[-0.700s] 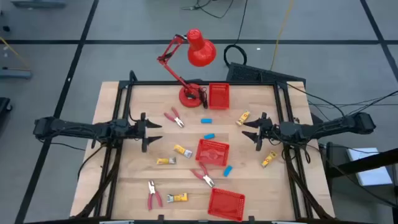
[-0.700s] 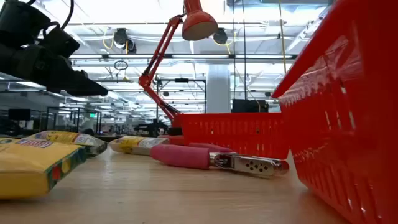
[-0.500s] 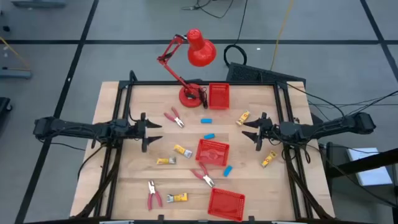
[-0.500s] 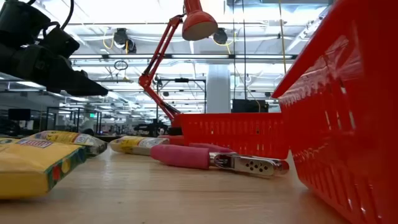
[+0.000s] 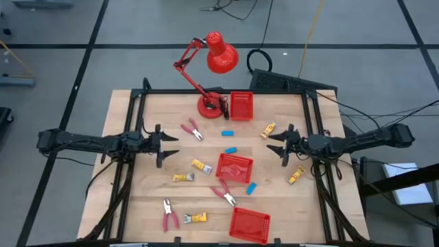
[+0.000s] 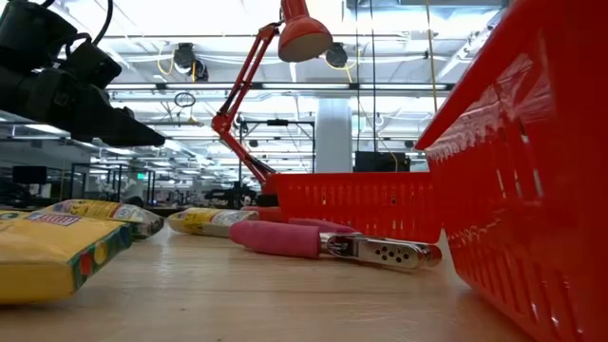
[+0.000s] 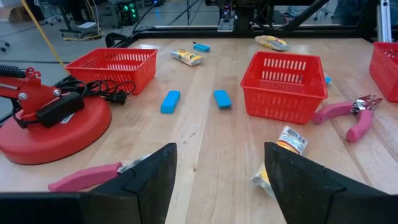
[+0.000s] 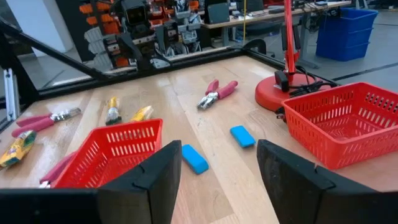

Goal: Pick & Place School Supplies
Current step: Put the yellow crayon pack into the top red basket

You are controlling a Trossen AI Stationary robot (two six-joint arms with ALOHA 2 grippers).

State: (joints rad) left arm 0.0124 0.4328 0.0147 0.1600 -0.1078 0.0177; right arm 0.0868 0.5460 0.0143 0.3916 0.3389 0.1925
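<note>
On the wooden table (image 5: pixel 147 206), school supplies lie scattered among three red mesh baskets. One basket (image 5: pixel 241 106) sits at the far edge just beside the base of the red desk lamp (image 5: pixel 210 104), one (image 5: pixel 234 167) stands at mid-table, and one (image 5: pixel 249 224) is at the near edge.

Left gripper (image 5: pixel 169 146): hovers over the left side of the table, fingers spread apart, nothing between them. The left wrist view confirms an empty gap between the two dark fingers (image 7: pixel 152 180).

Right gripper (image 5: pixel 273 145): hovers over the right side, fingers likewise apart and empty; the right wrist view shows the same.

Items noted, all resting on the table and none inside a basket:
- Four light-blue erasers: one (image 5: pixel 228 133) near the far basket, one (image 5: pixel 231 149) just beyond the middle basket, one (image 5: pixel 251 187) by its near right corner, one near the right gripper.
- Three red-handled pliers: one (image 5: pixel 193 129) between the left gripper and the lamp, one (image 5: pixel 224 193) just in front of the middle basket, one (image 5: pixel 169 215) near the front left.
- Five yellow tubes: one (image 5: pixel 268 129) beside the right gripper, one (image 5: pixel 296 175) on the right near side, two (image 5: pixel 201 166) (image 5: pixel 182 177) left of the middle basket, one (image 5: pixel 196 218) beside the front-left pliers.

In the low view, the pliers (image 6: pixel 332 243) lie in front of the middle basket (image 6: pixel 356 203), with yellow tubes (image 6: pixel 57 249) to the left
</note>
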